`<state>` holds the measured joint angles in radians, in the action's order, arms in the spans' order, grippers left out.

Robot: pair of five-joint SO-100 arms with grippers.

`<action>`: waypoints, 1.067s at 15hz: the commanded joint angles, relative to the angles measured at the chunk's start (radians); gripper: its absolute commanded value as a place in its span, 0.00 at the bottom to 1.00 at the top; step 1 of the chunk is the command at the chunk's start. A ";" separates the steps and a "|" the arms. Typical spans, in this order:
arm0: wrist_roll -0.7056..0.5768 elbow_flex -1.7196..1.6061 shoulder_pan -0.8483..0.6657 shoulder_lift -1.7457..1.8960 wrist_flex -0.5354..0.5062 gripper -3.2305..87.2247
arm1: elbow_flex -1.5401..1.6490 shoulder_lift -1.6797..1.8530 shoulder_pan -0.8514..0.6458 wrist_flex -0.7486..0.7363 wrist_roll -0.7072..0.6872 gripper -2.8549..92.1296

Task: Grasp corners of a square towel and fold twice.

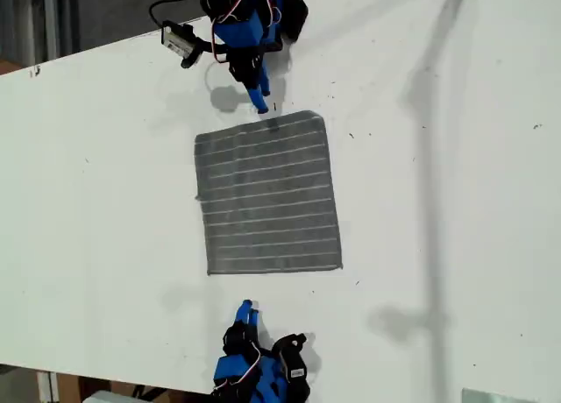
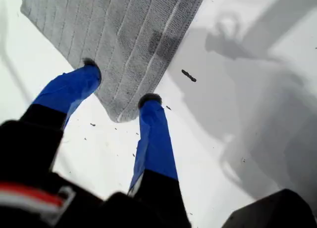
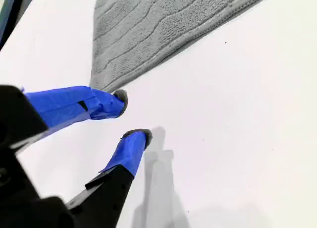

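- The towel [image 1: 267,193] lies spread flat near the middle of the white counter [image 1: 438,201]. It is dark grey, and its thin pale stripes run across the exterior view.
- It is a single unfolded layer, and all four edges show in the exterior view.
- One corner [image 2: 119,115] sits between the two blue fingers of our first hand [image 2: 120,82]. Both fingertips [image 2: 148,100] stand over the cloth's margins.
- Our first hand is released, with its fingers spread wide and nothing pinched. We cannot tell whether the tips press on the fabric.
- In the exterior view this hand [image 1: 261,103] is at the towel's 12 o'clock, right at the edge.
- Our second hand [image 3: 131,117] is also released and holds nothing. It stands over bare counter, with another corner [image 3: 95,86] just beside one fingertip [image 3: 120,98].
- In the exterior view that hand [image 1: 246,311] is at the towel's 6 o'clock, apart from the near edge.
- A small dark speck [image 2: 188,75] lies on the counter near the first hand's corner.
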<state>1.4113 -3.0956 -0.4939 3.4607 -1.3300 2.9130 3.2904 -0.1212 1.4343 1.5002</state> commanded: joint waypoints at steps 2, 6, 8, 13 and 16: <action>-0.098 0.035 0.017 0.008 -0.009 0.18 | -0.021 -0.006 -0.008 -0.006 -0.003 0.26; -0.135 0.020 0.021 0.008 0.038 0.22 | -0.181 -0.150 0.103 -0.055 -0.066 0.35; -0.150 0.009 0.017 0.008 0.066 0.23 | -0.445 -0.684 0.192 -0.126 -0.104 0.39; -0.114 0.006 0.017 0.008 0.048 0.24 | -0.416 -1.022 0.390 -0.295 -0.005 0.41; -0.109 0.006 0.021 0.008 0.048 0.23 | -0.371 -1.048 0.431 -0.428 0.011 0.40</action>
<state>1.2839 -3.0910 -0.4817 3.4607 -1.2885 2.5479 2.2596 0.2930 1.0707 1.4987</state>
